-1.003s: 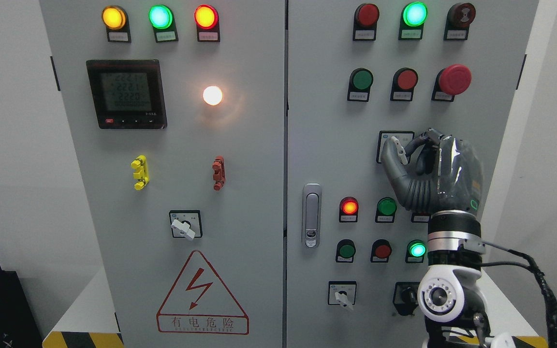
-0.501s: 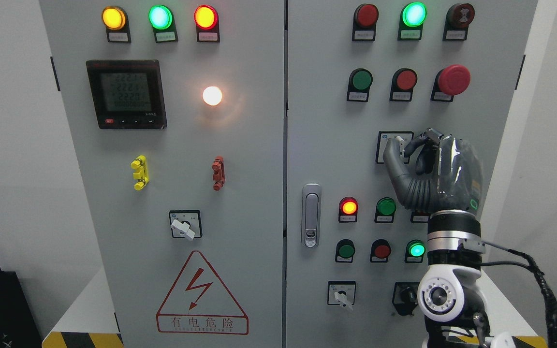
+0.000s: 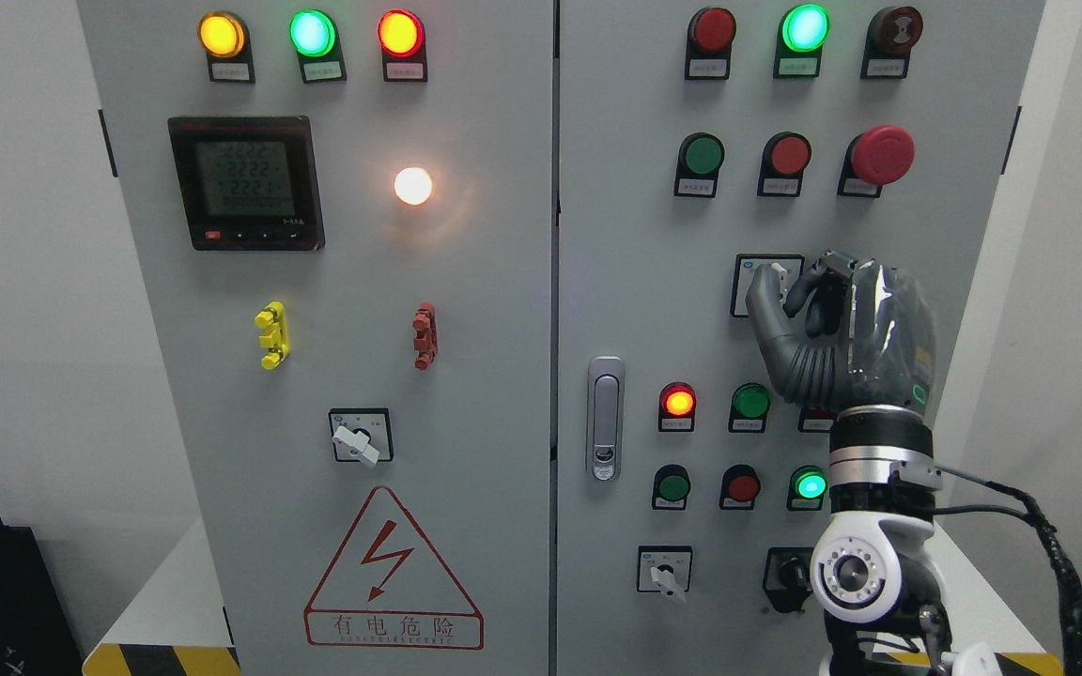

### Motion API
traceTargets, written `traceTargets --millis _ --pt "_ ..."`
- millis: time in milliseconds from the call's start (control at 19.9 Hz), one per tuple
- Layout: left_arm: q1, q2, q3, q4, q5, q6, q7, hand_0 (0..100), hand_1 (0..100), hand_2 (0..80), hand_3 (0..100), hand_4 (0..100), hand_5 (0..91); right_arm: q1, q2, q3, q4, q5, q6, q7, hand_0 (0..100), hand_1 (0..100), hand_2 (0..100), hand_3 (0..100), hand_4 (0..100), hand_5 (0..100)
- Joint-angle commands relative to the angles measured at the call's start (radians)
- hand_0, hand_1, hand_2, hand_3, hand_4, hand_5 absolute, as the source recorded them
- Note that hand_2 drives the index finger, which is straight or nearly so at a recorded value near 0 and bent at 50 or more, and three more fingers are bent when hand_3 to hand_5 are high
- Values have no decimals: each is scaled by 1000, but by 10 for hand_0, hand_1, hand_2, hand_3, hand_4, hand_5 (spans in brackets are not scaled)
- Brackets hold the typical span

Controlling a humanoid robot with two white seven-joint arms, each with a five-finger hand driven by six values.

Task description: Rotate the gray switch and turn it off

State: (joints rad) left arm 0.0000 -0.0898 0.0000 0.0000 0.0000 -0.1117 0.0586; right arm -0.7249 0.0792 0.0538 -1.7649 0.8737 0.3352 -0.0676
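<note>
The gray rotary switch (image 3: 779, 274) sits on a white square plate (image 3: 746, 272) on the right cabinet door, at mid height. My right hand (image 3: 783, 282) comes up from the lower right and covers most of the switch. Its thumb (image 3: 762, 296) presses on the left side of the lever and the index finger (image 3: 809, 279) curls in from the right, so the lever is pinched between them. Only a small pale sliver of the lever shows above the thumb. My left arm does not show.
Below the hand are lit red (image 3: 678, 402) and green (image 3: 810, 485) lamps and unlit push buttons. A red mushroom button (image 3: 883, 154) is above. Two more grey rotary switches (image 3: 356, 437) (image 3: 664, 572), a black knob (image 3: 790, 571) and the door latch (image 3: 605, 418) are on the panel.
The thumb has hardly moved at the lever, which was already between the fingers one second ago. The index finger has closed toward it. The arm itself has hardly shifted.
</note>
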Motion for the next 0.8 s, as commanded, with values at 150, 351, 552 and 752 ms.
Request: traceTargets --millis 150,351,552,752 --pt "-9 -1 8 -25 20 0 1 120 389 0 0 0 0 -1 -1 0 1 -2 1 0 478 400 797 1000 998 1000" --pt "-9 1 8 -25 20 0 0 120 389 0 0 0 0 -1 -1 0 1 -2 -2 0 457 384 793 1000 998 1000" --pt "-9 -1 8 -25 20 0 0 120 389 0 0 0 0 -1 -1 0 -1 -4 -4 0 417 365 789 1000 994 1000" --pt "-9 -1 8 -25 20 0 0 120 389 0 0 0 0 -1 -1 0 -1 -4 -5 2 390 347 788 1000 993 1000"
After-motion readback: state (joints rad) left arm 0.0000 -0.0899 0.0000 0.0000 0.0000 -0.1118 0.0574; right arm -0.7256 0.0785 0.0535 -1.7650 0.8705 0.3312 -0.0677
